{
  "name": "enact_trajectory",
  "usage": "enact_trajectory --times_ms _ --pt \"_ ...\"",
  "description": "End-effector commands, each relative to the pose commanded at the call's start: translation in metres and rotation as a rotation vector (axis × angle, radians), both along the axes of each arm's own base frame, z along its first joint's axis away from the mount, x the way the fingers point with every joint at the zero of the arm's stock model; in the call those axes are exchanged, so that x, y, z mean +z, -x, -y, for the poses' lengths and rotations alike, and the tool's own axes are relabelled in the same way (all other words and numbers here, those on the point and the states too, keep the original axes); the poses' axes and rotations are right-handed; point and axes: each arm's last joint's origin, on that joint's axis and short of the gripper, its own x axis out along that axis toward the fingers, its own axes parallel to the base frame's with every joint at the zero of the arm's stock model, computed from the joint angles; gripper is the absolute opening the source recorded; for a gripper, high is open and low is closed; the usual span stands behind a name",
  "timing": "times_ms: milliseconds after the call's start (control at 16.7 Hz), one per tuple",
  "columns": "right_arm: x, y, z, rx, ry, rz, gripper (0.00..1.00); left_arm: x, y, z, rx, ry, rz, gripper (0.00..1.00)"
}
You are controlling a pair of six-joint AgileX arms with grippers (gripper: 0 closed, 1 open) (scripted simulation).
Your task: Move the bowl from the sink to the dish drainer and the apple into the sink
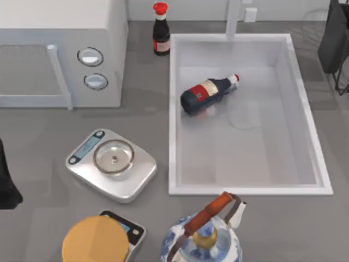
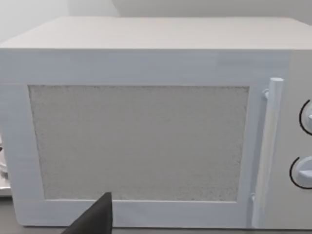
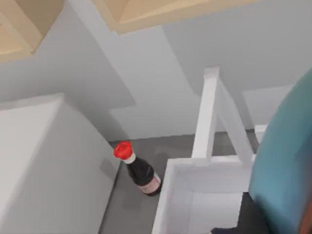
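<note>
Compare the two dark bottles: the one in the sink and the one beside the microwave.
The dark bottle with the red label lies on its side inside the white rectangular sink; the dark red-capped bottle stands upright on the grey counter, outside the sink's rim. The lying one looks larger. Both have dark bodies, but the upright one's label is pale.

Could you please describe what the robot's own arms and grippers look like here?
Little of them shows. The left arm is a plain matte black mass at the top view's left edge. One of its fingers is a black, flat-sided wedge tapering to a point. No cables or markings can be made out.
</note>
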Motion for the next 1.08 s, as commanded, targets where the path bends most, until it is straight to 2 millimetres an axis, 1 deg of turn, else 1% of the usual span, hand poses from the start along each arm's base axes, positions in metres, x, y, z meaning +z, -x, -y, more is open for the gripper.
enact_trajectory --times_ms 120,240,360,420,480,600,900,960,1080 --pt "0.006 -0.001 0.045 -0.080 0.074 0.161 0.00 0.000 0.000 0.000 0.000 0.000 0.000 1.00" --pt "0.010 0.002 0.086 -0.166 0.168 0.287 0.00 0.000 0.000 0.000 0.000 0.000 0.000 1.00" --pt "0.012 0.008 0.118 -0.237 0.260 0.375 0.00 0.000 0.000 0.000 0.000 0.000 0.000 1.00" --pt "0.013 0.012 0.129 -0.264 0.298 0.405 0.00 0.000 0.000 0.000 0.000 0.000 0.000 1.00" --pt "0.013 0.015 0.138 -0.285 0.329 0.427 0.00 0.000 0.000 0.000 0.000 0.000 0.000 1.00" --pt "0.013 0.018 0.146 -0.307 0.361 0.448 0.00 0.000 0.000 0.000 0.000 0.000 0.000 1.00" --pt "0.012 0.016 0.146 -0.307 0.360 0.443 0.00 0.000 0.000 0.000 0.000 0.000 0.000 1.00" --pt "0.009 0.013 0.147 -0.306 0.359 0.441 0.00 0.000 0.000 0.000 0.000 0.000 0.000 1.00" --pt "-0.005 -0.001 0.151 -0.304 0.358 0.435 0.00 0.000 0.000 0.000 0.000 0.000 0.000 1.00"
